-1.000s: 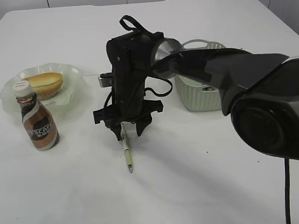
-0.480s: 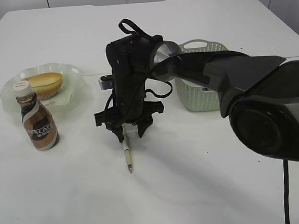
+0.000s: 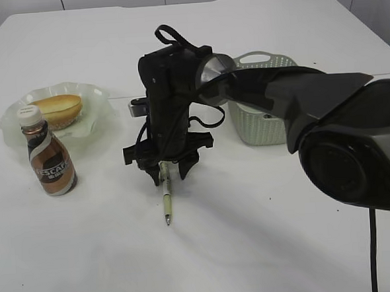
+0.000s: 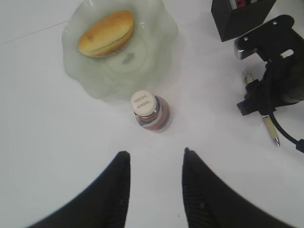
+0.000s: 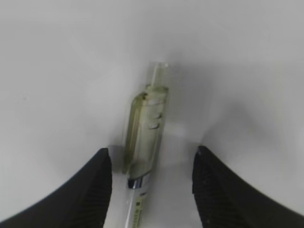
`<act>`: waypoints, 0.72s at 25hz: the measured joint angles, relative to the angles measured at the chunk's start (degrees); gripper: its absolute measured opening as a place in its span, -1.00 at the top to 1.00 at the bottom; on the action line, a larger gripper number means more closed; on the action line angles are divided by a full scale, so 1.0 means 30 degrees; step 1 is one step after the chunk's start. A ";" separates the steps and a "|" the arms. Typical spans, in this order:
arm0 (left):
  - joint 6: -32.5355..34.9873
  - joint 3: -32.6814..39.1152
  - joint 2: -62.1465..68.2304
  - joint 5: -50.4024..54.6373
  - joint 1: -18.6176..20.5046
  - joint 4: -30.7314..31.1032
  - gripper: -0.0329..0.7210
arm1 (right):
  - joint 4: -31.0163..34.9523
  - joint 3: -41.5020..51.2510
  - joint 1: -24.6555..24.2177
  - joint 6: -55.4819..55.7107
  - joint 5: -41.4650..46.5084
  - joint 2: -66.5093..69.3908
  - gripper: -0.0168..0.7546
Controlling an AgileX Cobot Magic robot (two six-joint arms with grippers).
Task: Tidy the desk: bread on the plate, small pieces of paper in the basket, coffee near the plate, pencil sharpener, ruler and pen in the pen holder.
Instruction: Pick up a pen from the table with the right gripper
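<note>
Right gripper (image 3: pixel 165 172) is down over the pen (image 3: pixel 166 201), jaws apart w/ the clicker end lying between them, not yet clamped; fingers (image 5: pixel 216 194) flank the barrel w/o touching, as far as the wrist view shows. Pen lies flat on the desk (image 3: pixel 267 247), mid-desk, tip pointing away from the arm. Left gripper (image 4: pixel 154 190) hovers partly open, empty, above the coffee (image 4: pixel 149 111), which stands beside the plate (image 4: pixel 78 76) w/ bread (image 4: pixel 107 33) on it. Basket (image 3: pixel 263 125) sits behind the arm.

Pen looks light, stiff, smooth plastic, so prob. slippery and apt to roll or pivot. Best to pinch across the barrel nearer its middle, not the end.
</note>
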 joint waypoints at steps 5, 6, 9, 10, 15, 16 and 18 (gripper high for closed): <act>0.0000 0.0000 0.0000 0.0000 0.0000 0.0000 0.18 | 0.0596 0.0000 0.0000 -0.0013 0.0000 0.0000 -0.09; 0.0043 0.0000 0.0000 0.0000 0.0000 0.0000 0.18 | 0.0596 0.0000 0.0000 -0.0044 0.0000 0.0000 -0.08; 0.0041 0.0000 0.0000 0.0000 0.0000 0.0000 0.18 | 0.0596 0.0000 0.0000 -0.0044 0.0000 0.0000 0.09; 0.0041 0.0000 0.0000 0.0000 0.0000 0.0000 0.18 | 0.0596 0.0000 0.0000 -0.0044 0.0000 0.0000 0.17; 0.0049 0.0000 0.0000 0.0000 0.0000 0.0000 0.18 | 0.0596 0.0000 0.0000 -0.0044 0.0000 0.0000 0.37; 0.0049 0.0000 0.0000 0.0000 0.0000 0.0000 0.18 | 0.0596 0.0000 0.0000 -0.0044 0.0000 0.0000 0.39; 0.0082 0.0000 0.0000 0.0000 0.0000 0.0000 0.18 | 0.0596 0.0000 0.0000 -0.0044 0.0000 0.0000 0.48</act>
